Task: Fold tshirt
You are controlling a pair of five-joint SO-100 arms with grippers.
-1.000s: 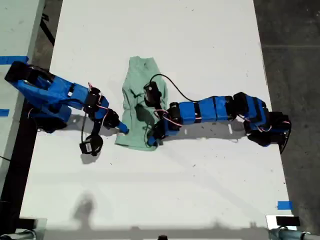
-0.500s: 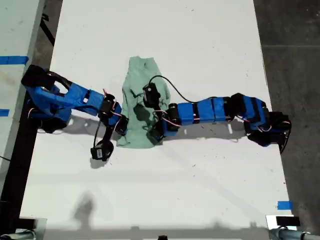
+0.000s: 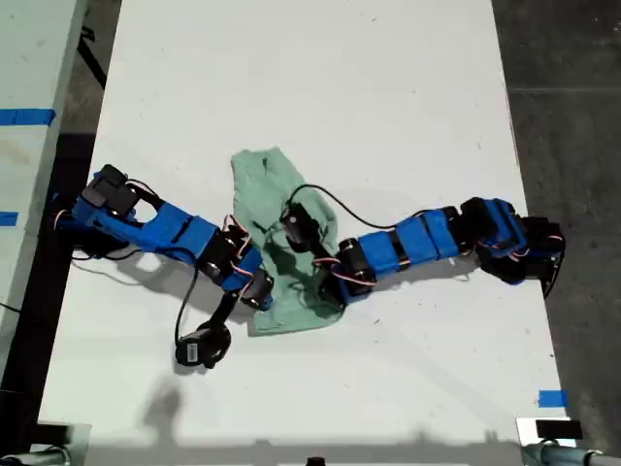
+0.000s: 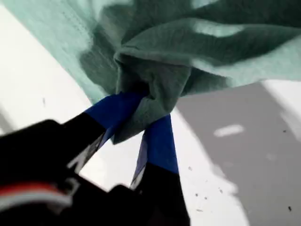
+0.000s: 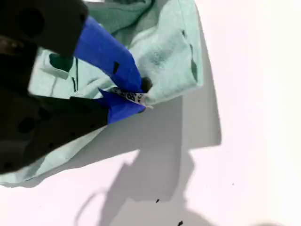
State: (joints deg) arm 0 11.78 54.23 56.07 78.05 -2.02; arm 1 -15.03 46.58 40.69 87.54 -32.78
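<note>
while both claws pinch its soft folds (thin, rumpled), the tshirt (image 3: 287,243) lies bunched on the white table (image 3: 388,87).

The big white table (image 3: 388,87) fills most of the exterior view. The green tshirt (image 3: 277,194) lies crumpled on it, a little left of the middle. My two blue arms rest on it too, one from the left side and one from the right. Small dark specks dot the table.
</note>
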